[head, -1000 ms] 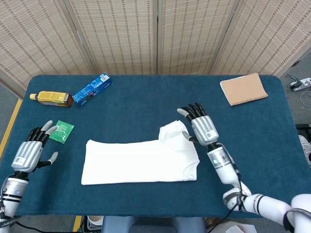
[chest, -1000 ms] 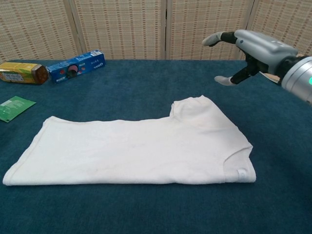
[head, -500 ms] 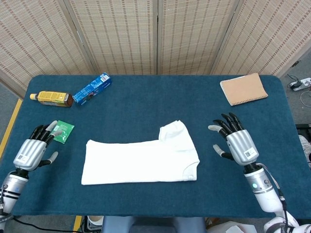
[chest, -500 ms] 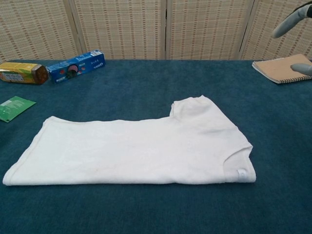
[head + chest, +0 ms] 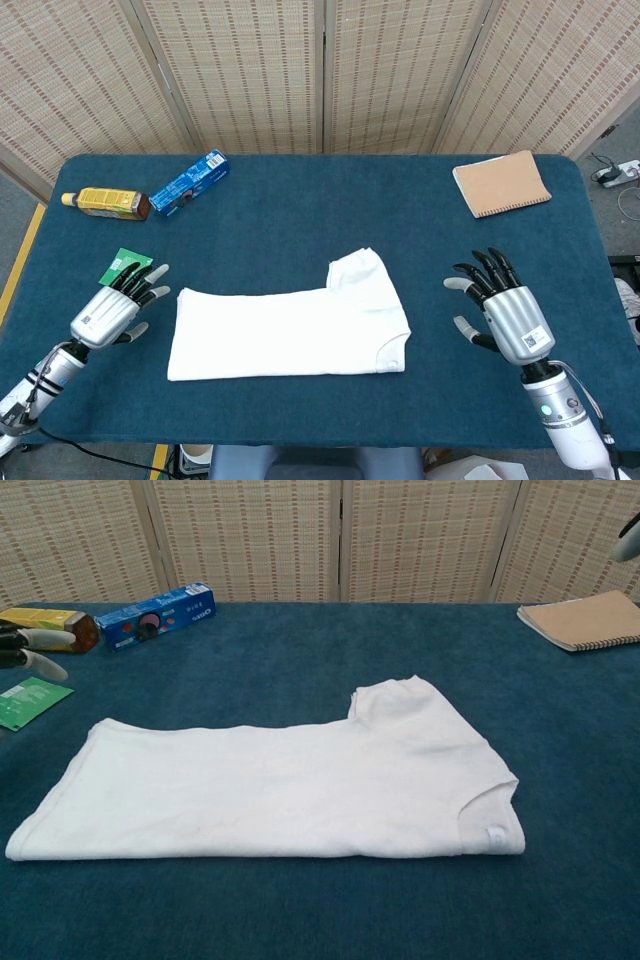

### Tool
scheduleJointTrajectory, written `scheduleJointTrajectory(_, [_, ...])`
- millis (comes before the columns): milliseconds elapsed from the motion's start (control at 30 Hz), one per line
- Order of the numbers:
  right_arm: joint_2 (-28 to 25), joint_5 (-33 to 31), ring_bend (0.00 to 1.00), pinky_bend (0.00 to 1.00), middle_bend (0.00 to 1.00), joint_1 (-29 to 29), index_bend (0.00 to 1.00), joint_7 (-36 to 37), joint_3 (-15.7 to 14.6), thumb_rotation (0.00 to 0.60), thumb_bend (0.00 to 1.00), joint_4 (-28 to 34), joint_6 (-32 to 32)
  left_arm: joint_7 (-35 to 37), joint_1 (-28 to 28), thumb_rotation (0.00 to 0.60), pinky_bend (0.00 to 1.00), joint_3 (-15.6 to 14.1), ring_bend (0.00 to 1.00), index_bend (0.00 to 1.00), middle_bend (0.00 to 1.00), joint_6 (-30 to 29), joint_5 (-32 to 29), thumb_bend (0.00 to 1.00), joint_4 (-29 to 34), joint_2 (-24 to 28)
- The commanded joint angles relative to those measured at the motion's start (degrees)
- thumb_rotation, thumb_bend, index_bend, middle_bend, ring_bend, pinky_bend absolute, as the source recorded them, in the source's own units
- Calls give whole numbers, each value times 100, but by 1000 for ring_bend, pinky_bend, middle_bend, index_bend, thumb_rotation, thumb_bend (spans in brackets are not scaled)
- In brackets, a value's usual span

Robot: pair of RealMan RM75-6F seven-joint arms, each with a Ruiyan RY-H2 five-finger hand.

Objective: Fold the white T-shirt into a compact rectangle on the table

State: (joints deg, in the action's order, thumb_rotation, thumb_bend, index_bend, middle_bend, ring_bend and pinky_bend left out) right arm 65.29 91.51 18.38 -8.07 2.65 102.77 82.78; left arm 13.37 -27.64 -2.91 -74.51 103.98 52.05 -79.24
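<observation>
T-shirt (image 5: 288, 333): lay flat mid-table, half-folded, long axis running left–right. Left hand (image 5: 112, 312): empty, fingers spread, just beside the hem end, nearer. Right hand (image 5: 507, 316): empty, fingers spread, apart from the collar end.

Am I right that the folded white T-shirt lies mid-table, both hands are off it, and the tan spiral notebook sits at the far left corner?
Not quite: the tan spiral notebook sits at the far right corner, as the head view shows. The folded white T-shirt does lie mid-table, with the left hand and right hand both off it.
</observation>
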Motion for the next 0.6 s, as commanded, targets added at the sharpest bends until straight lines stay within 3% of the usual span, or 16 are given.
scheduleJointTrajectory(33, [-34, 15, 71, 0, 234, -49, 336, -43, -42, 600, 248, 54, -26, 126, -168, 600, 0, -218, 0, 249, 26, -259, 322, 303, -626, -433])
scheduleJointTrajectory(600, [9, 49, 71, 0, 235, -333, 351, -19, -98, 600, 247, 37, 49, 498, -221, 600, 0, -656, 0, 251, 28, -571, 462, 271, -2508, -1541])
